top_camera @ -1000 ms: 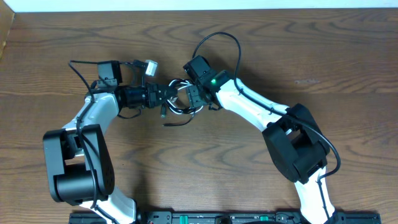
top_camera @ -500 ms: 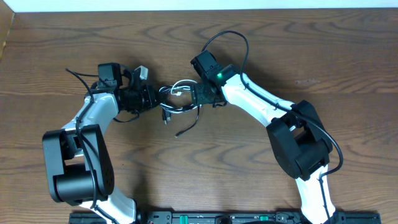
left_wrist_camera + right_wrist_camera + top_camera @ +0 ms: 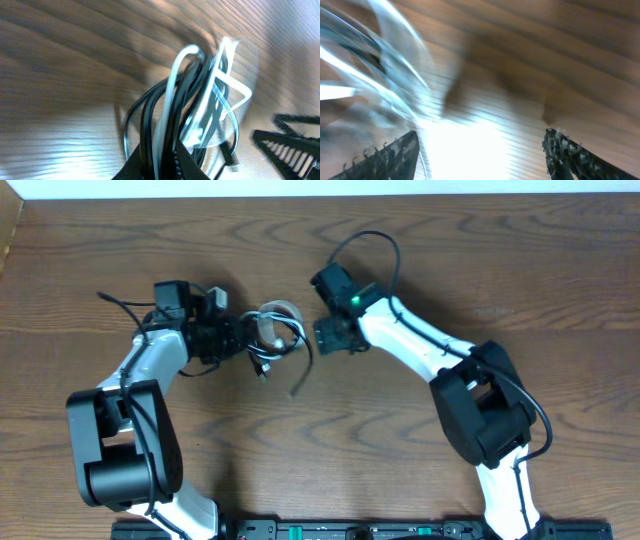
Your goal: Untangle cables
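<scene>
Cables, thin flexible cords, one white and several black, bunched in a tangled loop: you find them in the upper middle of the overhead frame, on the brown wood-grain desk. One black strand trails out of the bunch toward the lower right and lies loose on the desk. A short plug end hangs at the lower left of the bunch.

Your left tool sits just left of the bunch and is clenched on it. In the left wrist view the white and black strands run down into the tool at the bottom edge, packed tight together, with the loop standing up above the desk. A small plug end shows at the lower right of that bundle.

Your right tool is just right of the bunch and apart from it, with bare desk between them. It's released: in the right wrist view both serrated black fingers stand wide, and only desk shows between them at the tool's middle. Pale blurred strands fill the upper left of that view; you can't tell which cord is which there.
</scene>
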### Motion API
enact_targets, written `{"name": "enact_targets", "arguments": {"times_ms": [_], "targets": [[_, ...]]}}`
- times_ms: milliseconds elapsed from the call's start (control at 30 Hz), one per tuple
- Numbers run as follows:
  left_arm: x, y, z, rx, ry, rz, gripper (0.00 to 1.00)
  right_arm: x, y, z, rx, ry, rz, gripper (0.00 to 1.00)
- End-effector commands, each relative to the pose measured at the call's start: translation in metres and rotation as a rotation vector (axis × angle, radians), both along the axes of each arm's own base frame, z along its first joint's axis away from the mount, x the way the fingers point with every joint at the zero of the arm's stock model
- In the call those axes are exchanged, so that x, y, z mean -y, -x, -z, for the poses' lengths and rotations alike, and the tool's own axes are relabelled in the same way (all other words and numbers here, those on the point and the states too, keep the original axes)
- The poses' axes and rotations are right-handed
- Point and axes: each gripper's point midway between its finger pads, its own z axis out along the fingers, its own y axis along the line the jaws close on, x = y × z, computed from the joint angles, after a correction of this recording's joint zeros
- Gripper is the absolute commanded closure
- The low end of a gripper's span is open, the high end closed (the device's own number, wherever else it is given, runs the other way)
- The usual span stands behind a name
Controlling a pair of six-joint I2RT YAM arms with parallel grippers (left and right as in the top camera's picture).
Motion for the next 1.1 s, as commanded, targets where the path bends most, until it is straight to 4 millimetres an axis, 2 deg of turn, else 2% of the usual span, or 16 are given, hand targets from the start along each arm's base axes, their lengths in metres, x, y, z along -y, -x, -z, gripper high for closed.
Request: {"name": "enact_targets", "arguments": {"times_ms": [0,100,200,267,433,500,533,567,733,800,833,867,1033,1067], "targets": [[0.003,-0.009,-0.007,0.044,-0.023,0.005,0.87,0.046,-0.019,0.018,0.024,0.137,0.037,0.22],[0.025,-0.01,-0.011,0.073,-0.012,0.071,0.87,0.044,-0.019,0.02,0.026,0.137,0.031,0.22],[0.035,-0.011,-0.009,0.086,-0.047,0.099,0.87,0.034,-0.021,0.02,0.039,0.107,0.005,0.19],[0.037,-0.011,-0.007,0.084,-0.075,0.104,0.87,0.011,-0.021,0.017,0.044,0.014,-0.081,0.19],[0.034,-0.012,-0.004,0.08,-0.115,0.095,0.87,-0.027,-0.02,0.006,0.033,-0.182,-0.144,0.19],[0.034,-0.012,-0.004,0.08,-0.115,0.095,0.87,-0.033,-0.015,0.005,0.005,-0.225,-0.145,0.25],[0.034,-0.012,-0.004,0.08,-0.115,0.095,0.87,-0.031,-0.012,0.007,-0.02,-0.221,-0.117,0.32],[0.034,-0.012,-0.004,0.08,-0.115,0.095,0.88,-0.029,-0.009,0.008,-0.036,-0.216,-0.106,0.33],[0.034,-0.012,-0.004,0.081,-0.115,0.095,0.87,-0.042,0.019,0.005,-0.17,-0.318,-0.14,0.34],[0.034,-0.012,-0.004,0.081,-0.115,0.095,0.87,-0.047,0.026,0.002,-0.227,-0.358,-0.091,0.46],[0.035,-0.012,-0.004,0.08,-0.114,0.095,0.87,-0.045,0.028,0.003,-0.26,-0.361,-0.018,0.58],[0.035,-0.012,-0.004,0.08,-0.114,0.095,0.87,-0.046,0.029,0.003,-0.275,-0.363,0.016,0.61],[0.035,-0.012,-0.004,0.08,-0.114,0.095,0.87,-0.055,0.039,0.004,-0.314,-0.365,0.085,0.59],[0.035,-0.012,-0.004,0.08,-0.114,0.096,0.87,-0.057,0.042,0.005,-0.318,-0.359,0.072,0.55]]}}
